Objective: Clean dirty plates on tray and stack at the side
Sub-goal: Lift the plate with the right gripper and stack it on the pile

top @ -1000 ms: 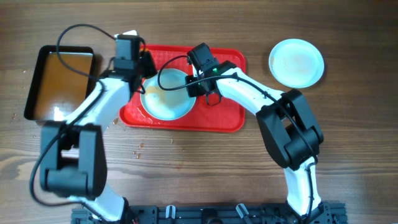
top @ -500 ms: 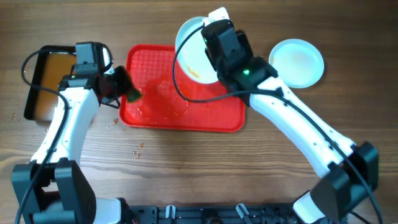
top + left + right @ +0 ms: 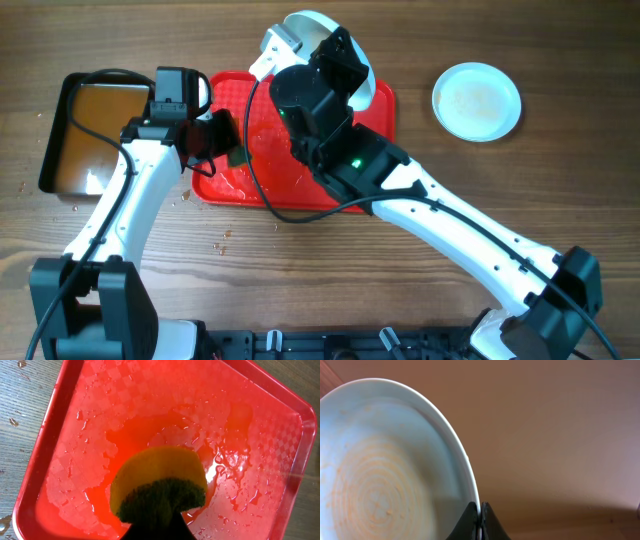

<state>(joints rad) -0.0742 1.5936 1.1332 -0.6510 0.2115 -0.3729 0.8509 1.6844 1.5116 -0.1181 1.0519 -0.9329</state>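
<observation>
Right pincer (image 3: 480, 521) is pinched shut on the rim of a glossy, orange-smeared round plate (image 3: 380, 470), held tilted above the far edge of the wet, checker-textured red tray (image 3: 65, 420). Left pincer (image 3: 222, 140) clamps a yellow-and-green sponge (image 3: 157, 477) over the tray.

Pretty sure this is a robotics lab bench set up as a dish station rather than a real kitchen. Two robot arms, the left arm (image 3: 125, 200) and right arm (image 3: 470, 238), sit on a black rail (image 3: 330, 345) at the edge of a plain wooden desk (image 3: 560, 180). Cables trail about, beside a red tray (image 3: 222, 188), a black pan (image 3: 47, 150) of brown water and a plate (image 3: 477, 101).
</observation>
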